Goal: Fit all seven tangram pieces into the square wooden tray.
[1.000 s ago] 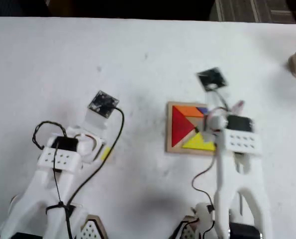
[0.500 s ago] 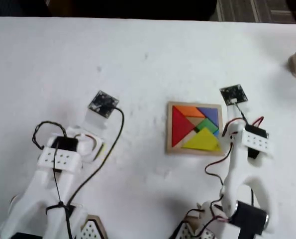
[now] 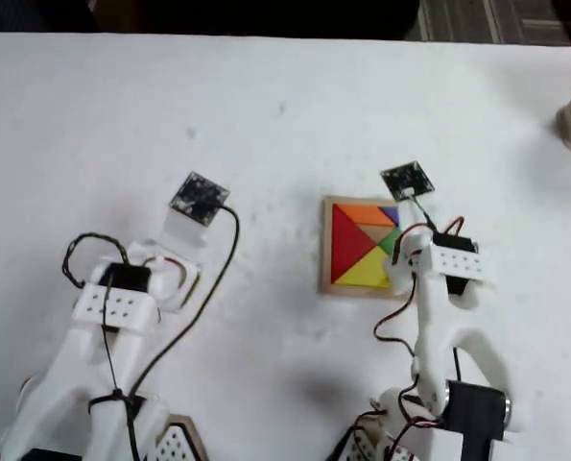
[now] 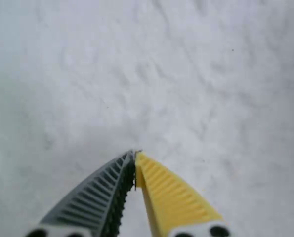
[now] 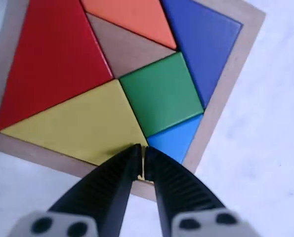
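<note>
Seven pieces (image 5: 53, 64) seen packed inside tray (image 5: 235, 64) on table (image 3: 266, 115). Right gripper (image 5: 141, 150) pinched closed, nothing held, above yellow piece (image 5: 82, 123). Left gripper (image 4: 135, 155) likewise, over table. Task judged done; arms to be pulled back.

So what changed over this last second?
The right arm swung out to the right, off the tray, then came back. The right gripper now hangs shut over the tray's edge beside the yellow piece. Nothing was taken hold of or let go. The left gripper, shut over the table, the tray and the other pieces in it stayed as they were, but the yellow piece shifted left, flush against the red one.
</note>
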